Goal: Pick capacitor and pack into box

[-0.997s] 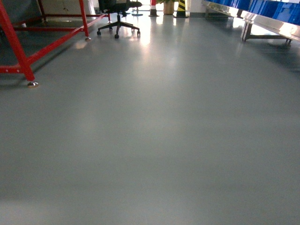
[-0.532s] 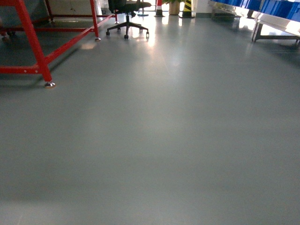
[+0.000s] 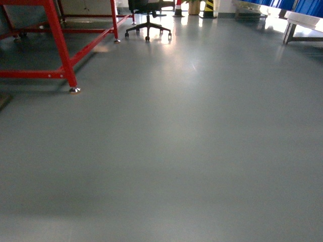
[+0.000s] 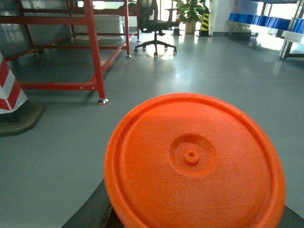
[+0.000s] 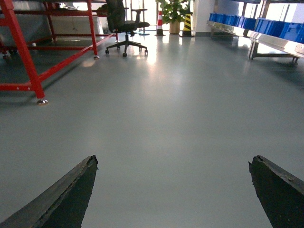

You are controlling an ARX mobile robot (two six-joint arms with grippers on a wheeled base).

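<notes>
Grey floor (image 3: 192, 151) fills the head view, edged by a red frame (image 3: 60, 45). Blue bins (image 5: 266, 26), contents unseen, line a shelf. An orange disc (image 4: 194, 164) hides the left claw; right gripper (image 5: 173, 192) fingers are spread. No box is seen.

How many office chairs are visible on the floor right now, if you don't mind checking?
1. A black office chair stands far back, just right of the red frame; others may be hidden beyond view.
</notes>
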